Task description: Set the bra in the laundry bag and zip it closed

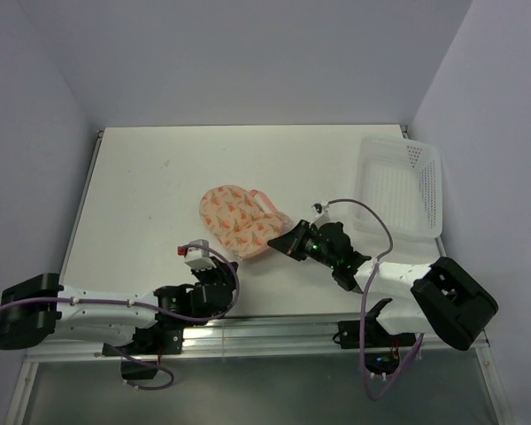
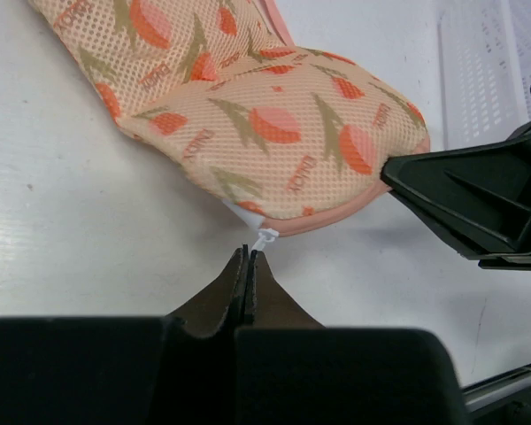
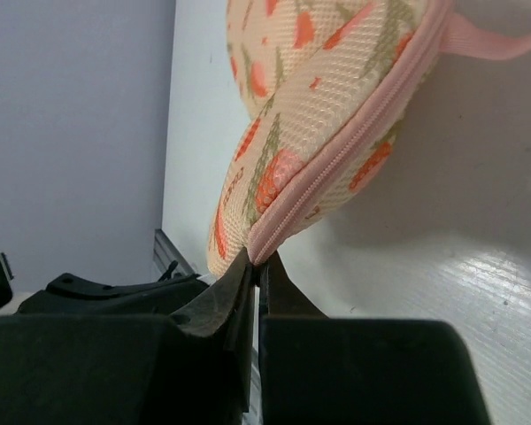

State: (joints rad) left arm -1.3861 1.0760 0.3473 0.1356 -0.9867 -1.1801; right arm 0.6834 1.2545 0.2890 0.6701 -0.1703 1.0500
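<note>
The laundry bag (image 1: 239, 217), a peach mesh pouch with an orange-red pattern, lies on the table with its two halves together. The bra is hidden. My left gripper (image 2: 248, 255) is shut at the bag's near edge, its tips pinching the small white zipper pull (image 2: 265, 237). My right gripper (image 3: 258, 261) is shut on the bag's pink zipper trim (image 3: 354, 142) at the right end. In the left wrist view the right gripper (image 2: 391, 173) touches that end of the bag (image 2: 274, 133). From above, the left gripper (image 1: 233, 264) and right gripper (image 1: 274, 243) meet the bag's lower rim.
A white perforated basket (image 1: 403, 186) stands at the back right, close behind the right arm. The bag's pink loop (image 3: 496, 40) lies on the table on its far side. The table's metal front rail (image 1: 265, 332) runs by the arm bases.
</note>
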